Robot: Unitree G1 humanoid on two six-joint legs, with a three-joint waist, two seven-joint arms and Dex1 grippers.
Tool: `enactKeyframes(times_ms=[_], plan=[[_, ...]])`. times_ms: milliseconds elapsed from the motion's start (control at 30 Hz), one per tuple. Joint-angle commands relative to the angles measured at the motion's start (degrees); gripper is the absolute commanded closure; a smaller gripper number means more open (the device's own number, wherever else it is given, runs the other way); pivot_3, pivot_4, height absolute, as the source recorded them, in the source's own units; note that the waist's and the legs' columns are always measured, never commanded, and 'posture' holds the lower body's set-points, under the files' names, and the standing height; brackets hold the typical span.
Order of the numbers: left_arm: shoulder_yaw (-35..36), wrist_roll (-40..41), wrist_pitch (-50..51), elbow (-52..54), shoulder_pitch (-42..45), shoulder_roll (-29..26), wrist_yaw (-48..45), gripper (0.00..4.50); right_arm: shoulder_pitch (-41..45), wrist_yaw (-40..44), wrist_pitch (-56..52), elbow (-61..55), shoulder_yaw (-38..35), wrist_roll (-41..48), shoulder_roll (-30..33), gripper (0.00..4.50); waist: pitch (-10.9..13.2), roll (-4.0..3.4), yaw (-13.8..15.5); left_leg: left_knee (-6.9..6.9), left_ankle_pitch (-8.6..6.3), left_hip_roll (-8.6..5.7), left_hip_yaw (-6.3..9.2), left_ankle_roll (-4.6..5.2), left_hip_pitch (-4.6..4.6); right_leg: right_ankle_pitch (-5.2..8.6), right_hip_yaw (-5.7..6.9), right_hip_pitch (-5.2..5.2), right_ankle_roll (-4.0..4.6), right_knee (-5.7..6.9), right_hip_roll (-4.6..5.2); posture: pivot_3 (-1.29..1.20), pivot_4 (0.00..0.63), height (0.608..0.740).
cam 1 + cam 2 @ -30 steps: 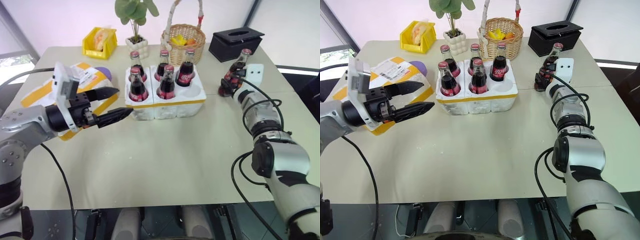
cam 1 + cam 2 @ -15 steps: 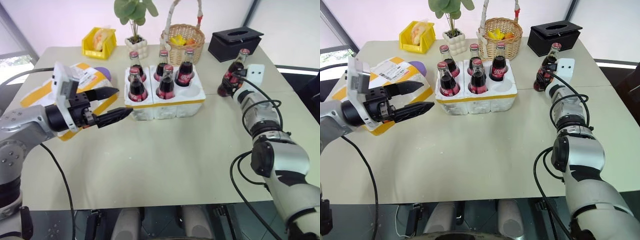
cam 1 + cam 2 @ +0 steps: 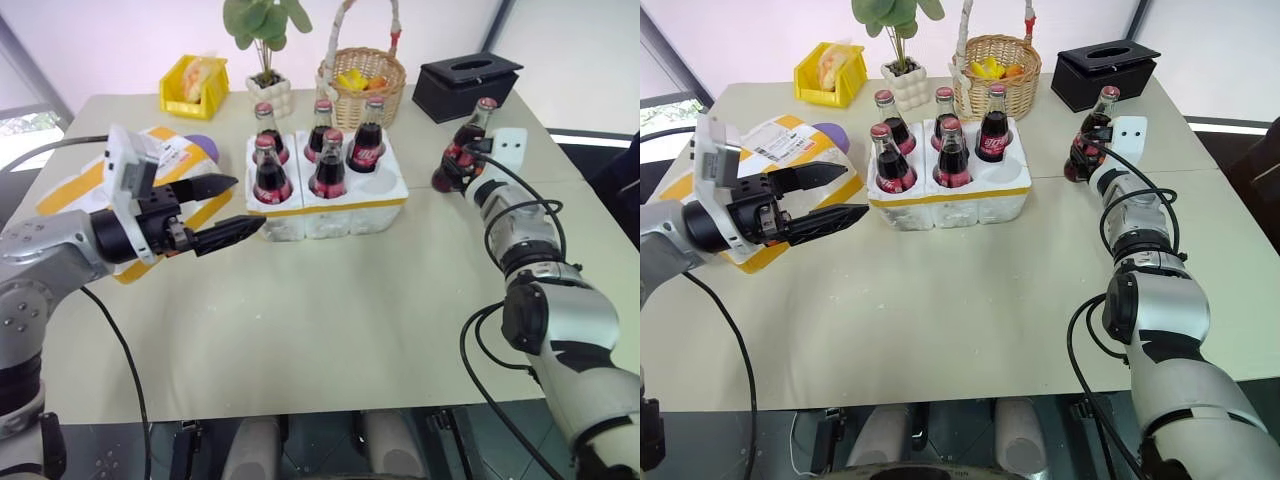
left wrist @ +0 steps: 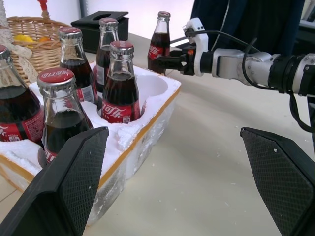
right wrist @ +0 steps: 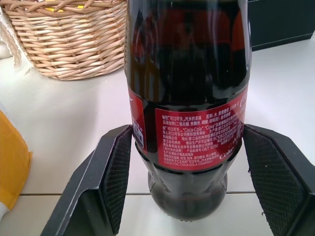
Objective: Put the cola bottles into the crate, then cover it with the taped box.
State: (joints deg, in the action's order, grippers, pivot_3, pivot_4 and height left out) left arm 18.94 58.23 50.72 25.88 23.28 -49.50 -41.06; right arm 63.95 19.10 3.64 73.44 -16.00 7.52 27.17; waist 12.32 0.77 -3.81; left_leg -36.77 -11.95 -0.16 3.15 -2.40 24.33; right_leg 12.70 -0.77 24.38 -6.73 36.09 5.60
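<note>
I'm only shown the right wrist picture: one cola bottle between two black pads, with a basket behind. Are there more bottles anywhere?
Observer: Yes. Five cola bottles already stand in the white crate, to the robot's left of the sixth bottle you see.
Operator: Is there room for this one?
Observer: One hole is free, at the crate's near right corner, the corner closest to your bottle.
Operator: What's the other arm doing?
Observer: The left gripper hangs open and holds nothing, near the crate's left end, with the taped box lying behind it.
</note>
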Motion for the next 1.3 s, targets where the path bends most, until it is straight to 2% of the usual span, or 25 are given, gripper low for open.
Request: enactKeyframes(times_ms=[33, 333, 400, 433, 467, 933, 1033, 1100, 1300], plan=[[0.5, 0.2, -1.1, 0.5, 1.1, -0.3, -0.3, 0.00, 2.3, 0.3, 1.8, -3.5, -0.7, 0.8, 1.2, 1.70, 0.0, 0.00, -0.1, 0.00, 0.00, 0.00, 0.00, 0.00, 0.00, 0.00, 0.00, 0.00, 0.00, 0.00, 0.00, 0.00, 0.150, 0.740], [0.5, -0.1, -1.2, 0.0, 1.8, -0.4, -0.4, 0.00, 3.3, -2.8, 1.3, -1.0, -1.3, 0.9, -0.6, 1.70, 0.0, 0.00, -0.1, 0.00, 0.00, 0.00, 0.00, 0.00, 0.00, 0.00, 0.00, 0.00, 0.00, 0.00, 0.00, 0.00, 0.150, 0.740], [0.8, 0.0, -1.1, 0.0, 1.8, -0.5, -0.3, 0.00, 3.5, -3.0, 0.9, -0.6, -1.3, 0.9, -0.9, 0.64, 0.0, 0.00, -0.1, 0.00, 0.00, 0.00, 0.00, 0.00, 0.00, 0.00, 0.00, 0.00, 0.00, 0.00, 0.00, 0.00, 0.150, 0.740], [1.0, 0.0, -1.1, 0.1, 1.7, -0.6, -0.2, 0.00, 3.6, -3.2, 0.8, -0.5, -1.2, 0.8, -1.1, 0.26, 0.0, 0.00, -0.2, 0.00, 0.00, 0.00, 0.00, 0.00, 0.00, 0.00, 0.00, 0.00, 0.00, 0.00, 0.00, 0.00, 0.150, 0.740], [1.2, 0.1, -1.0, 0.3, 1.5, -0.7, -0.1, 0.00, 3.7, -3.2, 0.7, -0.4, -1.1, 0.7, -1.2, 0.09, 0.0, 0.00, -0.2, 0.00, 0.00, 0.00, 0.00, 0.00, 0.00, 0.00, 0.00, 0.00, 0.00, 0.00, 0.00, 0.00, 0.150, 0.740], [2.0, 0.5, -0.9, 0.9, 0.6, -0.9, 0.4, 0.00, 4.2, -3.9, 0.3, 0.3, -2.9, 1.9, -1.9, 0.09, 0.0, 0.00, -0.1, 0.00, 0.00, 0.00, 0.00, 0.00, -0.01, 0.00, -0.01, 0.00, -0.01, 0.01, 0.00, 0.00, 0.150, 0.740], [2.0, 0.7, -0.8, 1.0, 0.6, -0.9, 0.5, 0.00, 4.2, -4.2, 0.5, 0.4, -2.6, 1.6, -1.9, 0.95, 0.0, 0.00, -0.2, 0.00, 0.00, 0.00, 0.00, 0.00, -0.01, 0.00, 0.00, 0.00, -0.01, 0.01, 0.00, 0.00, 0.150, 0.740], [2.1, 0.8, -0.8, 1.0, 0.6, -0.9, 0.5, 0.00, 4.2, -4.3, 0.6, 0.4, -2.5, 1.4, -2.0, 1.83, 0.0, 0.02, -0.2, 0.00, 0.00, 0.00, 0.00, 0.00, -0.01, 0.00, -0.01, 0.00, -0.01, 0.01, 0.00, 0.00, 0.150, 0.740], [2.0, 1.1, -0.6, 1.2, 0.6, -0.9, 0.5, 0.00, 3.9, -3.6, 1.4, 0.1, -2.2, 1.2, -1.9, 1.83, 0.0, 0.01, -0.3, 0.05, 0.00, 0.00, 0.00, 0.00, -0.05, -0.01, -0.02, 0.00, -0.01, 0.02, -0.01, 0.00, 0.150, 0.740]])
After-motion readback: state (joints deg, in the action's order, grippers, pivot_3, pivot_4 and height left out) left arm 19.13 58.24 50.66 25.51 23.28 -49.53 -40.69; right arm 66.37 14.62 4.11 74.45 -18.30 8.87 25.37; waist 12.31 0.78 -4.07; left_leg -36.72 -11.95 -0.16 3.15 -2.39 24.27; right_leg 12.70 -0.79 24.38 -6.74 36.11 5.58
